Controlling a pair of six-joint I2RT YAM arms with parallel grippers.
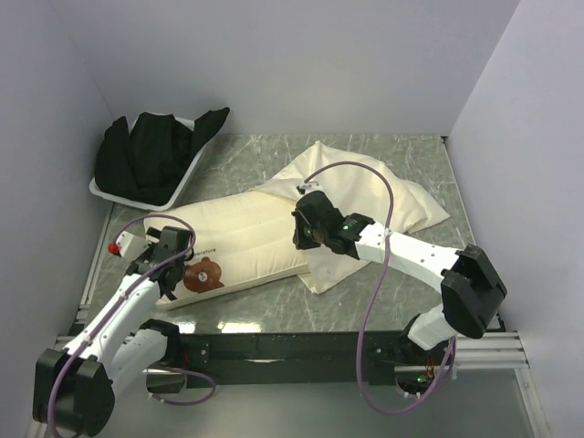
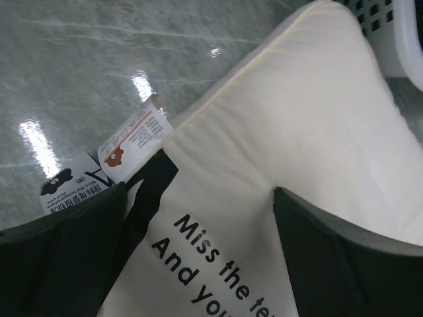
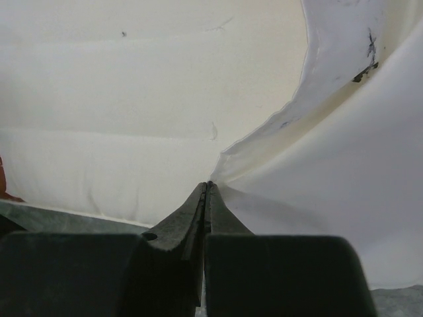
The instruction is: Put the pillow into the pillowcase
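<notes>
The pillow [image 1: 242,233] lies slantwise on the table, with its bear-and-lettering end near left. Its far end meets the mouth of the pillowcase [image 1: 374,192], which lies crumpled at the back right. My left gripper [image 1: 170,258] is open over the lettered end, and its fingers [image 2: 59,257] straddle the pillow [image 2: 297,119] by the black text. My right gripper [image 1: 306,235] is shut on the edge of the pillowcase's mouth. In the right wrist view its jaws [image 3: 209,186] pinch the thin cloth [image 3: 337,191] beside the pillow [image 3: 132,99].
A white basket [image 1: 137,197] holding a bundled black cloth [image 1: 155,151] stands at the back left, close to the pillow's side; its rim shows in the left wrist view [image 2: 403,33]. Paper tags [image 2: 132,135] hang off the pillow's corner. Walls close in on three sides.
</notes>
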